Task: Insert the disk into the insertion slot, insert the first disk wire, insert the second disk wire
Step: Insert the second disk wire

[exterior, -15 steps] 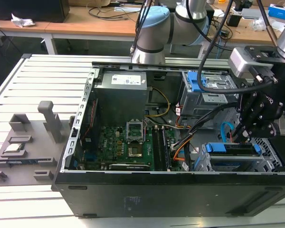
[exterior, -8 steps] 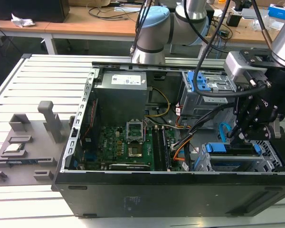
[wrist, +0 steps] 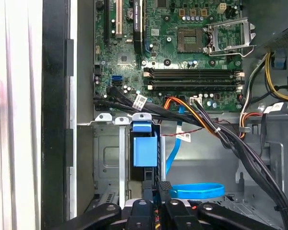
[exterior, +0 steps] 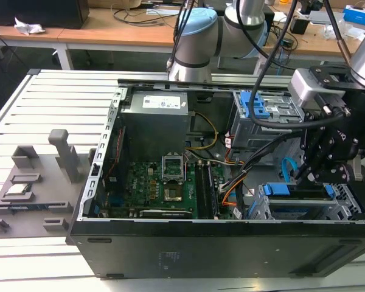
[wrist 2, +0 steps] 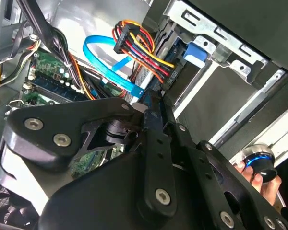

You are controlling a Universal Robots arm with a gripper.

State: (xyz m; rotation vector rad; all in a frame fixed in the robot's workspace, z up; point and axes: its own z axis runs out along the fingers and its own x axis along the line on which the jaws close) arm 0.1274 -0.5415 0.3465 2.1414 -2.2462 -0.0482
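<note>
My hand hovers at the disk in its insertion slot — wire step, I judge; fingers closed on the connector, which needs seating squarely.

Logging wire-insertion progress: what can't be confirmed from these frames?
- Gripper fingertips: in the exterior view, hidden by its own black body.
- Blue cable plug end: in the second wrist view, behind the gripper linkage; seating unknown.
- Disk: the exterior view shows its blue carrier in the insertion slot; connector side hidden.
</note>
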